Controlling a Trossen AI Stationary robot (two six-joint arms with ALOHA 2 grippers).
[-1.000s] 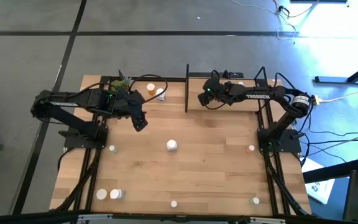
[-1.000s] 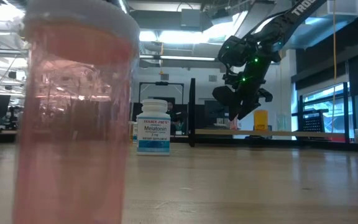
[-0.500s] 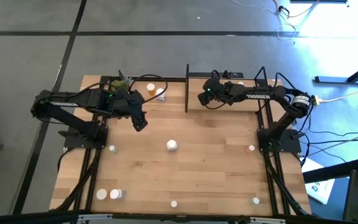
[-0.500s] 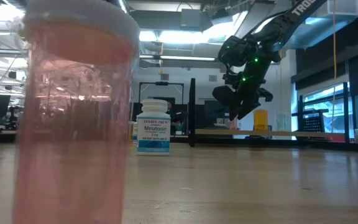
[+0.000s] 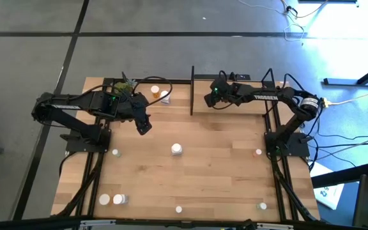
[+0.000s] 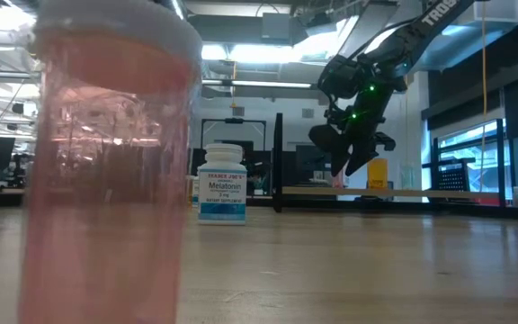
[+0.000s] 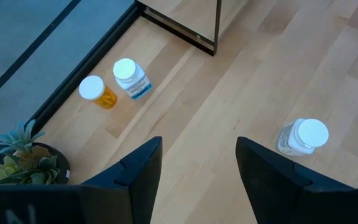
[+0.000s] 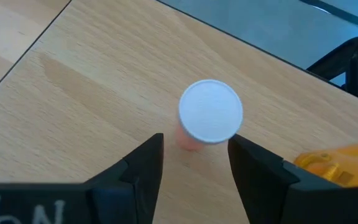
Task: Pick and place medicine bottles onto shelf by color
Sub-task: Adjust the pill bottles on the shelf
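Observation:
A pink medicine bottle (image 8: 209, 113) with a white cap stands upright on the shelf's light wooden board (image 8: 79, 93), just beyond my right gripper (image 8: 196, 139). That gripper is open, one finger to either side of the bottle and clear of it. In the high view it hovers over the shelf's (image 5: 241, 108) left end (image 5: 207, 100). My left gripper (image 7: 197, 146) is open with nothing between its fingers, held above the table (image 5: 144, 126). Beyond it stand an orange bottle (image 7: 98, 92) and a white one (image 7: 131, 78).
An orange bottle (image 6: 378, 171) stands on the shelf. A white bottle (image 5: 176, 149) stands mid-table, and several more sit toward the near edge (image 5: 110, 200). One pink bottle (image 6: 106, 162) is right in front of the low camera. A potted plant (image 7: 17, 155) occupies the far left corner.

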